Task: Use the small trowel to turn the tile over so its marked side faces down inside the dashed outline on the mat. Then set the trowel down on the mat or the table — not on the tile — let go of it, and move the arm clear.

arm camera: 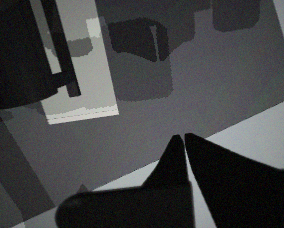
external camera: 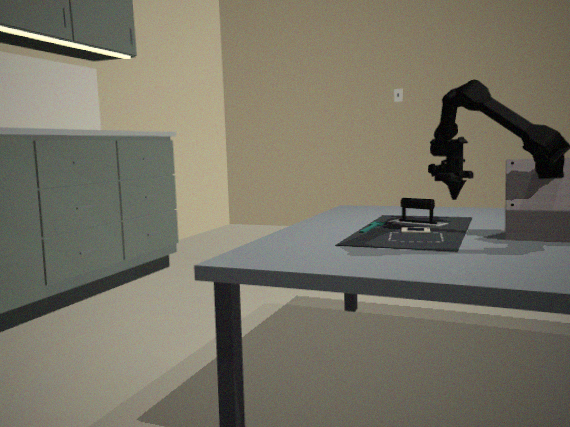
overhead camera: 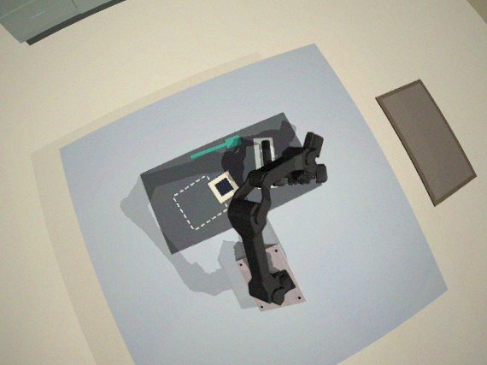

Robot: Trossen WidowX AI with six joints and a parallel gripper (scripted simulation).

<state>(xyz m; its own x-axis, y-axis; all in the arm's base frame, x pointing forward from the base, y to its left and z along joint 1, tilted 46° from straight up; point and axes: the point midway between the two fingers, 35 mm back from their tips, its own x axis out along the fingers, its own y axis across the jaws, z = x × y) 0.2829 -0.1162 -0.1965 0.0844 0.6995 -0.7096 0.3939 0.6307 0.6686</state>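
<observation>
Top view: tile [overhead camera: 224,187] [external camera: 415,230] lies marked side up, frame centre, overlapping outline's [overhead camera: 184,213] [external camera: 416,241] right corner. Our gripper [overhead camera: 302,178] [external camera: 454,197] [arm camera: 182,141] is closed, empty. Trowel [overhead camera: 266,147] [external camera: 418,203] [arm camera: 20,55], right of tile, looks stiff, perhaps slick-bladed; we'd grasp raised handle mid-length.

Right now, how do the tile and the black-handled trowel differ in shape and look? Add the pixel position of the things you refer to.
The tile [overhead camera: 224,186] [external camera: 415,229] is nearly square; the trowel [overhead camera: 258,155] [external camera: 418,203] [arm camera: 95,75] has a long blade. The tile is low and flat, while the trowel's handle stands above its blade. The tile has a dark square within a cream border; the trowel's blade is pale. Both are on the mat [overhead camera: 162,214] [external camera: 360,241] [arm camera: 135,130].
</observation>
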